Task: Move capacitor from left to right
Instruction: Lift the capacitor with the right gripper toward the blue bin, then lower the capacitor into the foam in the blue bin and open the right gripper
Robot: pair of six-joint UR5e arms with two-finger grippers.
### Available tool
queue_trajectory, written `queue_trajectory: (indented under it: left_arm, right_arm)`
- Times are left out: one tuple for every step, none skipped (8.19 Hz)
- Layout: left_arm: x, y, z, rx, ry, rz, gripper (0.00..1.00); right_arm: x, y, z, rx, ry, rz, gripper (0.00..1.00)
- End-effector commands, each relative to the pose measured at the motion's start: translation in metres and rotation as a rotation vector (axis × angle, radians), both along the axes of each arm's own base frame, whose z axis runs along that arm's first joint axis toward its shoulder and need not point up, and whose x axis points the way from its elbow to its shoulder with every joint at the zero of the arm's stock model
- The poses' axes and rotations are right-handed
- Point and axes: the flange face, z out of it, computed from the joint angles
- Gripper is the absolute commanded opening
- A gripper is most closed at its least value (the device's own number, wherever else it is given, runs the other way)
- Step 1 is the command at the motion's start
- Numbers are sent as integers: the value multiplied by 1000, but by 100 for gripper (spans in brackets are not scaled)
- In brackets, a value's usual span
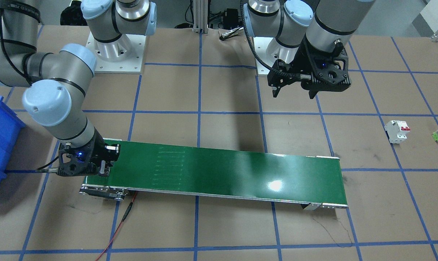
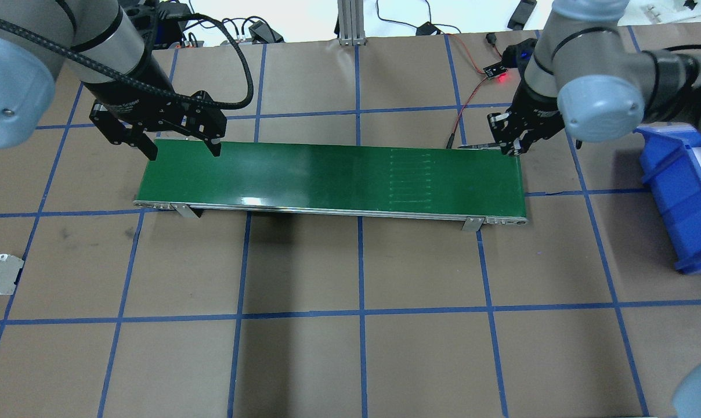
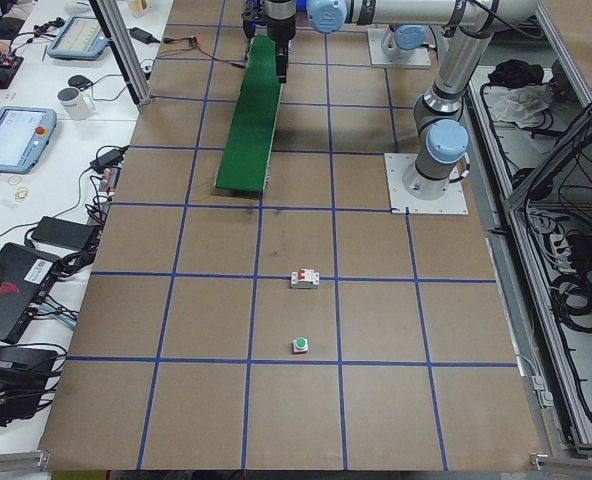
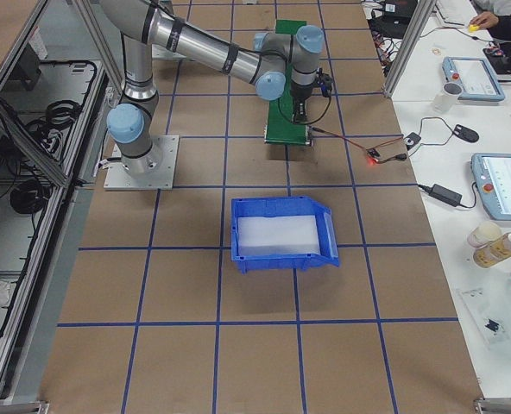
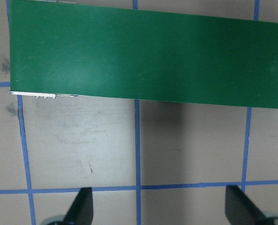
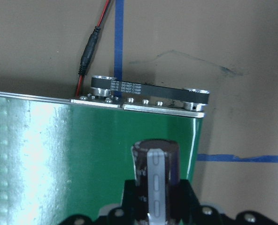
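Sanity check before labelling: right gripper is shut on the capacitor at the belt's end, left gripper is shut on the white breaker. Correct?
Not quite: the left gripper is open and empty above the other end of the belt, as the left wrist view shows. The white breaker lies apart on the table. The right gripper is indeed shut on the capacitor at the belt's end.
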Motion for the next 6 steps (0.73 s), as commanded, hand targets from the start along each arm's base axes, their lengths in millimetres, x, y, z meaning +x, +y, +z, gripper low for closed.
queue_trajectory:
  left_arm:
    - [0, 0, 0, 0, 0, -1, 100]
    - [0, 0, -1, 3, 0, -1, 100]
    - [0, 0, -1, 3, 0, -1, 100]
    - [0, 0, -1, 3, -1, -1, 100]
    - [0, 0, -1, 3, 0, -1, 100]
    - [0, 0, -1, 3, 0, -1, 100]
  right_arm:
    - [-99, 1, 58, -21, 41, 64, 0]
    - [-161, 13, 72, -29, 53, 104, 0]
    - [-229, 27, 73, -19, 60, 186, 0]
    - [-294, 45, 66, -10, 54, 225, 0]
    - [-336, 59, 59, 4, 46, 240, 0]
    - [-368, 68, 42, 17, 39, 243, 0]
